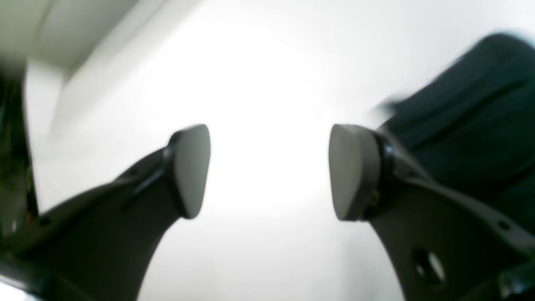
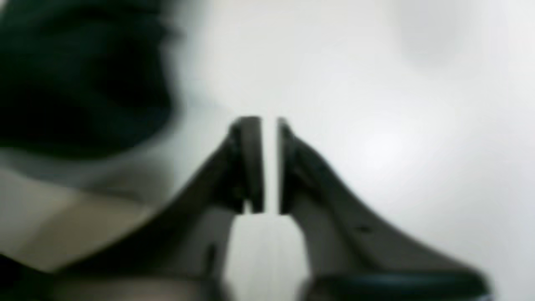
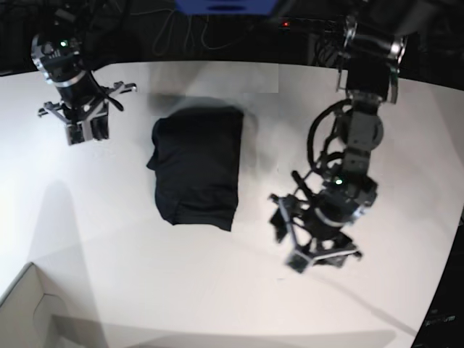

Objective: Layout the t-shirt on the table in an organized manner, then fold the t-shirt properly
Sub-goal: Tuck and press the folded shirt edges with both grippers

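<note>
Left wrist view: both pads of my left claw (image 1: 269, 171) fill the foreground, standing well apart with nothing between them. Behind the gap lies the table (image 1: 267, 75), washed out to near-pure white, so no surface detail can be read. Behind the pad on the frame's right, the shirt (image 1: 472, 125) shows as a dark mass; it is cut off by the frame edge and partly covered by the claw arm. The upper left corner holds pale shapes too blurred to identify.

Right wrist view: my right claw (image 2: 269, 167) is drawn together, a thin bright slit remaining between the pads, nothing clamped in it. The whole frame is soft. A dark blur at upper left is the shirt, edges smeared. A tan patch at lower left cannot be identified.

Base view: the shirt (image 3: 197, 165) lies folded into a compact upright rectangle near the table's middle, between my two arms and touching neither. My right claw (image 3: 85, 129) hangs near the far left; its jaw state is not readable here. My left claw (image 3: 313, 239) sits right of the shirt, tips hard to resolve. A box (image 3: 29, 312) is cut off at lower left.
</note>
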You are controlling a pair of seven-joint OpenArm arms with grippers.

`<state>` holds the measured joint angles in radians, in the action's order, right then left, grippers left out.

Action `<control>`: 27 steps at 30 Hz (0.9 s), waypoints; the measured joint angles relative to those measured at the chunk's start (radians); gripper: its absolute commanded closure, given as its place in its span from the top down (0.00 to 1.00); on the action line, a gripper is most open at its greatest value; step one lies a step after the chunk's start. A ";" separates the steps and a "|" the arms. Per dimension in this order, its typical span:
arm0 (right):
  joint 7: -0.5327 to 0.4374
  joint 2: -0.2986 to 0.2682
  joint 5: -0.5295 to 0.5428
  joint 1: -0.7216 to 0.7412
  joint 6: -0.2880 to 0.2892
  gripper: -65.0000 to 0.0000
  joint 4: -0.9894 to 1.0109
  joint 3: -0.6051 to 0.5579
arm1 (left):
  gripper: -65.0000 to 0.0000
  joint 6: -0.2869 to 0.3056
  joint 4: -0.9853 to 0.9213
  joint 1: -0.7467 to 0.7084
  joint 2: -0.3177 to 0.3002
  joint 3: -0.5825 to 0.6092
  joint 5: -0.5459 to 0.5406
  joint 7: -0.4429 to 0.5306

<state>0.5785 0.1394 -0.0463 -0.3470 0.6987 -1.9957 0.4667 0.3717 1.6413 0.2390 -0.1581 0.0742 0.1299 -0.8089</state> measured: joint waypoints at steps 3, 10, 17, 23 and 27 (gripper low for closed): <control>0.007 -0.002 -0.002 0.000 0.000 0.00 0.002 -0.107 | 0.66 -0.003 0.061 -0.108 -0.006 -0.166 0.003 -0.001; 0.003 0.004 -0.006 0.039 0.000 0.00 -0.001 -0.259 | 0.66 0.000 0.158 -0.257 0.003 -0.370 -0.005 -0.002; 0.003 0.005 -0.005 0.068 0.000 0.00 0.045 -0.335 | 0.66 0.003 0.186 -0.370 0.013 -0.412 -0.006 -0.006; -0.009 0.002 0.001 0.088 0.000 0.00 0.170 -0.322 | 0.66 0.003 0.222 -0.433 0.011 -0.412 -0.010 -0.004; -0.021 -0.003 0.001 0.088 0.000 0.00 0.227 -0.319 | 0.66 0.003 0.225 -0.451 0.013 -0.418 -0.007 -0.005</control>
<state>0.5575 0.1360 -0.0456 -0.2588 0.6987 -1.7687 0.1474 0.3748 1.8660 -0.2115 -0.1455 -0.3435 0.1226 -0.8135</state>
